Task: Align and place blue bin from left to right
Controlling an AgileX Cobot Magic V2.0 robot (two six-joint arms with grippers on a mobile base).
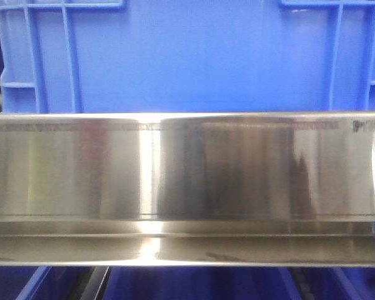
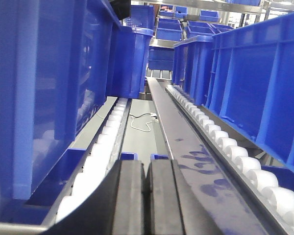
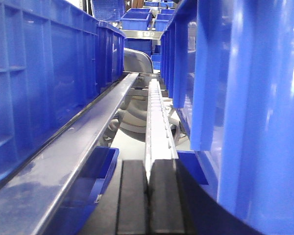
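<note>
The blue bin (image 1: 187, 56) is sitting on the rack between two closed tools.

The left tool (image 2: 146, 196) is pressing its pads together on nothing, with a neighbouring bin (image 2: 39, 98) on its left. The blue bin is standing to its right, apart from it, beyond a steel rail (image 2: 186, 142) and a roller track (image 2: 235, 152). The right tool (image 3: 148, 200), pads nearly touching and holding nothing, is pointing along a white strip (image 3: 157, 117). The blue bin is lying to its left, another bin (image 3: 250, 98) close on its right.
</note>
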